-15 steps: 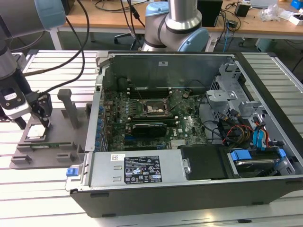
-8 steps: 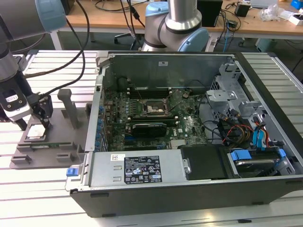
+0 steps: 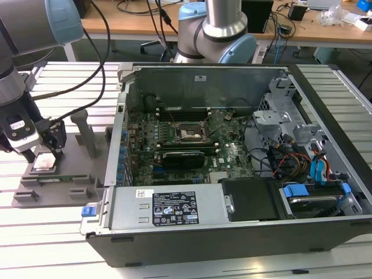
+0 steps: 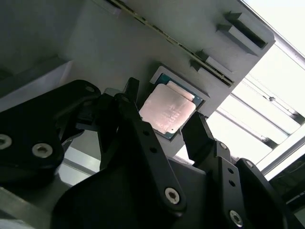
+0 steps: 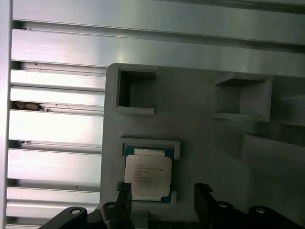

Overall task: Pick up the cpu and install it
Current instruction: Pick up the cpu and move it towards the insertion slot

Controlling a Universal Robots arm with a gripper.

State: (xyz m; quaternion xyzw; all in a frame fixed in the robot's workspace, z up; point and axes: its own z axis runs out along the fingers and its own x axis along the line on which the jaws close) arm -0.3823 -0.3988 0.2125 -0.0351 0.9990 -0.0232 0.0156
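Note:
The cpu [image 3: 43, 163] is a small square chip with a silvery top, lying flat in a recess of a grey holder block [image 3: 64, 186] at the exterior view's left, outside the computer case. My gripper [image 3: 44, 153] hangs just over it and is open. In both wrist views the black fingers [image 4: 129, 93] [image 5: 125, 193] stand on either side of the cpu [image 4: 167, 112] [image 5: 147, 175], apart from its edges and holding nothing. The dark socket frame [image 3: 189, 135] sits on the green motherboard inside the case.
The open computer case [image 3: 325, 104] fills the middle and the exterior view's right, with a long black card [image 3: 183, 157] below the socket and cables and drive bays beside it. A grey upright post [image 3: 87, 131] rises from the holder block. A second arm's base [image 3: 215, 35] stands behind the case.

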